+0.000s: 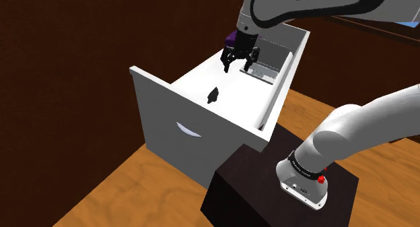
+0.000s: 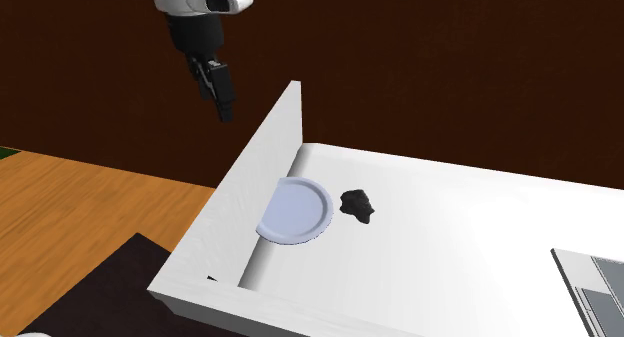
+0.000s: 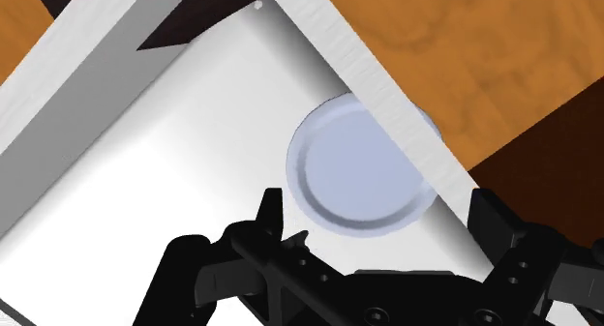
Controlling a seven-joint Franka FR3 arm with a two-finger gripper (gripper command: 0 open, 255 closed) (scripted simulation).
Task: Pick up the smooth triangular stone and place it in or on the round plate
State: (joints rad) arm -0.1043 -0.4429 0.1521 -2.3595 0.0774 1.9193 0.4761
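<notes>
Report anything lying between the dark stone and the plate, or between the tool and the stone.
Nothing visible. The stone lies on the bare white drawer floor just beside the plate, with only a narrow gap between them. The open tool hangs above the drawer, with free air below.

dark brown wall [image 1: 67, 37], orange wooden floor [image 1: 121, 192], white open-topped drawer [image 1: 168, 141]

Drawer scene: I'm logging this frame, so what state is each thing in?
Gripper: open, empty, above the drawer.
Dark stone: lying on the drawer floor beside the plate, not held.
Round plate: flat on the floor against the side wall, nothing on it.
White drawer: open.
</notes>
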